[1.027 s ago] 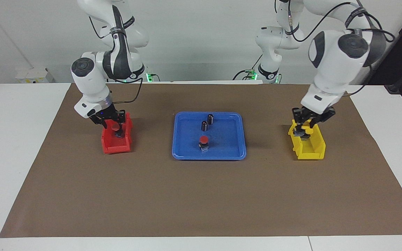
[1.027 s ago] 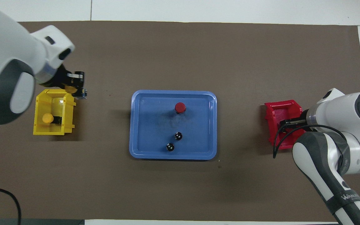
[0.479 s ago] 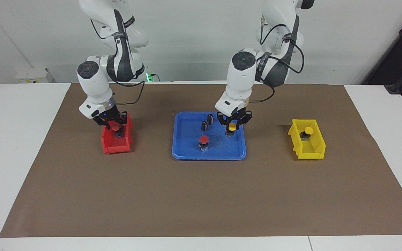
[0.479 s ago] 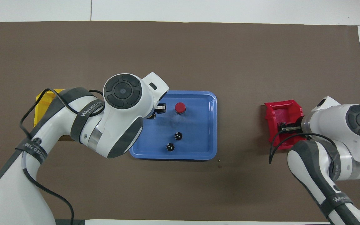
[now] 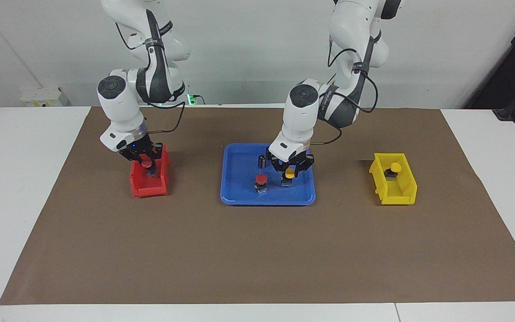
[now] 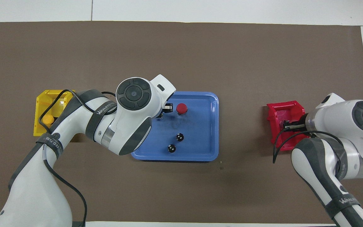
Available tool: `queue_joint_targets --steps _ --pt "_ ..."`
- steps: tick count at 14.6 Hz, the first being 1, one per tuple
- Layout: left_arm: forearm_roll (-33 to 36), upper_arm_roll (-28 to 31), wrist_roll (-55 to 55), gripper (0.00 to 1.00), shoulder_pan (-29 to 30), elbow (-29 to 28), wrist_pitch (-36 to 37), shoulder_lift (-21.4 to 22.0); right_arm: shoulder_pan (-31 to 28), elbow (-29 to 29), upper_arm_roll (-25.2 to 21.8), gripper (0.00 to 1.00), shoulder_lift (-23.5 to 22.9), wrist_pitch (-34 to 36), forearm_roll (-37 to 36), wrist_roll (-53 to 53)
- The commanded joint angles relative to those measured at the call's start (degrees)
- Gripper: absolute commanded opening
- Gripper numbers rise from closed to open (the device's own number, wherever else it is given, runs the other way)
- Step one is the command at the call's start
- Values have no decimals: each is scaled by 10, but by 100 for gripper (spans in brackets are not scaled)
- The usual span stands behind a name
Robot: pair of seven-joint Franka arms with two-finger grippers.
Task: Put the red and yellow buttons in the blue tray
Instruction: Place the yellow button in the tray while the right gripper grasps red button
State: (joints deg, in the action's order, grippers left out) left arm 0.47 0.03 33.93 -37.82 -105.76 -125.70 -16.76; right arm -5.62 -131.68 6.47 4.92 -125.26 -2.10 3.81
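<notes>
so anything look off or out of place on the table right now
Mostly tidy. The one oddity is the two dark capless cylinders standing in the blue tray, nearer the robots than the red button; they are neither red nor yellow buttons. Nothing looks spilled, tipped or damaged.

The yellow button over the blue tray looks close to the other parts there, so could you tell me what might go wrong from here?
1. The left gripper holds the yellow button low in the blue tray, close beside the red button; setting it down could knock that one over.
2. The dark cylinder stands by the gripper's links; withdrawing may tip it.
3. The right gripper grips a red button in the red bin; lifting could snag the bin wall.
</notes>
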Motion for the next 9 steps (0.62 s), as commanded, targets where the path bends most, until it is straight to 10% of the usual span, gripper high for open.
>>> queue_joint_targets --steps 1,4,9 --pt "-14 10 12 3 -19 16 -11 -16 2 117 7 37 -30 105 11 27" --pt "-13 12 15 82 -25 18 5 -15 56 220 7 38 -71 164 12 -32" --pt "-13 24 -39 90 48 35 134 77 159 237 7 38 -110 85 33 -214"
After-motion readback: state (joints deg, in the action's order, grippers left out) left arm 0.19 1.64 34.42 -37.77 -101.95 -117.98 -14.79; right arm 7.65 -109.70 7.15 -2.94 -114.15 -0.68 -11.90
